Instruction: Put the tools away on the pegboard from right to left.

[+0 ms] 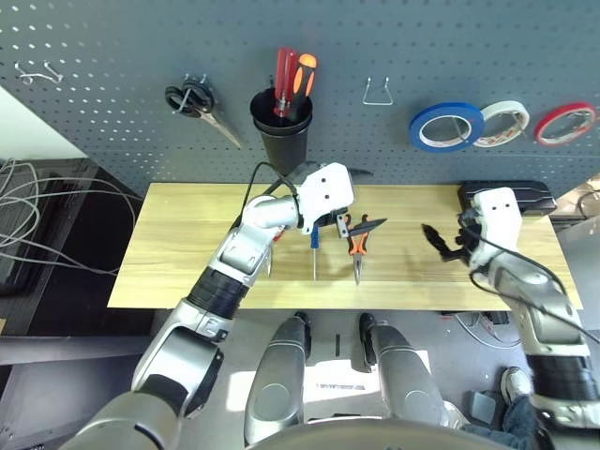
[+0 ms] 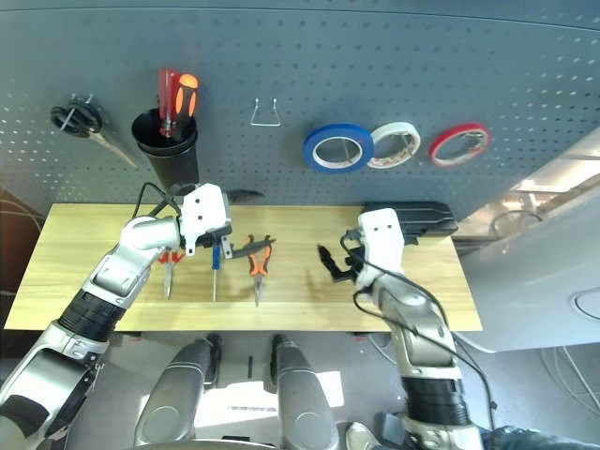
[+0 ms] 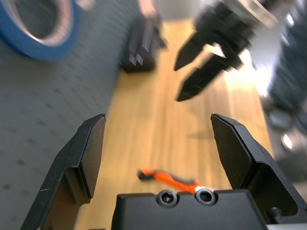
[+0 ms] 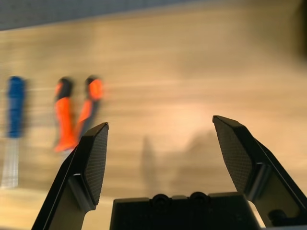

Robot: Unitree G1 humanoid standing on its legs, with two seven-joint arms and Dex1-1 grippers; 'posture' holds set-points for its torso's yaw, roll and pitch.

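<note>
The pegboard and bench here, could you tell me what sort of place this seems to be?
Probably a workshop or lab tool station: a grey pegboard with tape rolls hung on it, a wooden table holding pliers, and loose cables alongside.

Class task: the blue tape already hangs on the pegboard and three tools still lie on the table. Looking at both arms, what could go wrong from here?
1. The pliers and screwdriver lie side by side; the open right pincer might nudge one while grasping the other.
2. The left pincer hovers over the same tools, so the arms could collide.
3. The red-handled scissors lie partly under the left arm, hard to see.
</note>
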